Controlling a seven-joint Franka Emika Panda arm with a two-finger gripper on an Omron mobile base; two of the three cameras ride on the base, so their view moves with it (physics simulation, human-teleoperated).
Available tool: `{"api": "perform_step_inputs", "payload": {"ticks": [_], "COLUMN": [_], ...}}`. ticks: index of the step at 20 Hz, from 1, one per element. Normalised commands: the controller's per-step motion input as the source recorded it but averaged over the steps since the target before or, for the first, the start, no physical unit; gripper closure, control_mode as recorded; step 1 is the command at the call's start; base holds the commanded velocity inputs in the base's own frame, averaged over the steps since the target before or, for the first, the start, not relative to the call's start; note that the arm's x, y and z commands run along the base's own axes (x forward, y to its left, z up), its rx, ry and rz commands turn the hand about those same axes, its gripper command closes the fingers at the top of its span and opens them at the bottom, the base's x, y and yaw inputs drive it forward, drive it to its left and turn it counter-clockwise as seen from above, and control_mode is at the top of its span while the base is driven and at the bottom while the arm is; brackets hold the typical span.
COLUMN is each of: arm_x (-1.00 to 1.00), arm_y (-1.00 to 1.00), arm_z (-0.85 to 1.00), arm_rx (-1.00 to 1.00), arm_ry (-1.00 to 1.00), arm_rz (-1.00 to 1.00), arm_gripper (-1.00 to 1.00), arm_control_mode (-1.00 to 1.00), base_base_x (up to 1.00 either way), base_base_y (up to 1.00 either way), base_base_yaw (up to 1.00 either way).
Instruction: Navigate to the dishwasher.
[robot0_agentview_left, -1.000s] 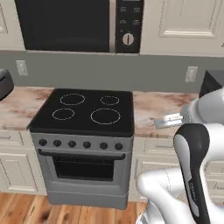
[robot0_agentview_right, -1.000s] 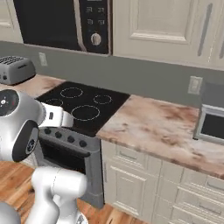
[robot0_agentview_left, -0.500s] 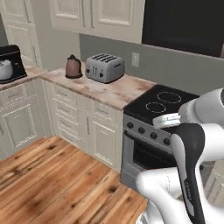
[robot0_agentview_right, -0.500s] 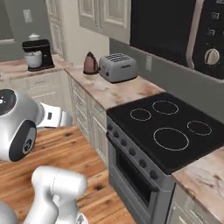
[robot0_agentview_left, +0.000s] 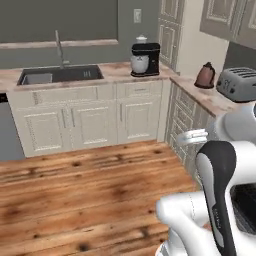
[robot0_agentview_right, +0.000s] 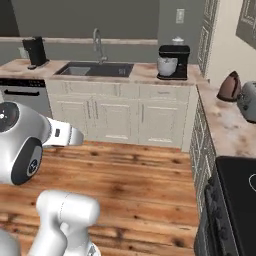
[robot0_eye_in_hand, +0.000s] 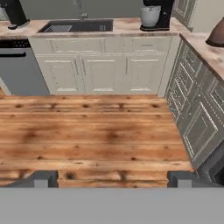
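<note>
Floor (robot0_eye_in_hand: 100, 131) of wood spreads ahead of the claw (robot0_eye_in_hand: 113, 178), whose fingers stand wide apart, holding nothing. Beyond and to its left the dishwasher (robot0_eye_in_hand: 19, 70) faces the room, its black handle (robot0_eye_in_hand: 12, 55) running sideways, beside the sink (robot0_eye_in_hand: 72, 27).

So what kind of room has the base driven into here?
A home kitchen, rendered. A dark inset sink with a tall faucet sits in a speckled stone counter over cream panelled cabinets, a black stand mixer stands nearby, and a grey metal dishwasher is at the left.
</note>
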Motion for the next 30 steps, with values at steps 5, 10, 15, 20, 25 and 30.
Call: {"api": "perform_step_inputs", "payload": {"ticks": [5,10,15,20,25,30], "arm_x": [0.0,0.0,0.0,0.0,0.0,0.0], "arm_y": [0.0,0.0,0.0,0.0,0.0,0.0], "arm_z": [0.0,0.0,0.0,0.0,0.0,0.0], "arm_rx": [0.0,0.0,0.0,0.0,0.0,0.0], "arm_ry": [0.0,0.0,0.0,0.0,0.0,0.0], "arm_rz": [0.0,0.0,0.0,0.0,0.0,0.0], "arm_gripper": [-1.0,-1.0,-1.0,-1.0,-1.0,-1.0], "arm_control_mode": [1.0,1.0,1.0,1.0,1.0,1.0], "base_base_x": [0.59,0.62,1.0,1.0,1.0,1.0], "base_base_y": [-0.06,-0.19,-0.69,-0.63,-0.08,0.27], "base_base_yaw": [0.93,0.88,0.41,0.11,0.0,-0.12]}}
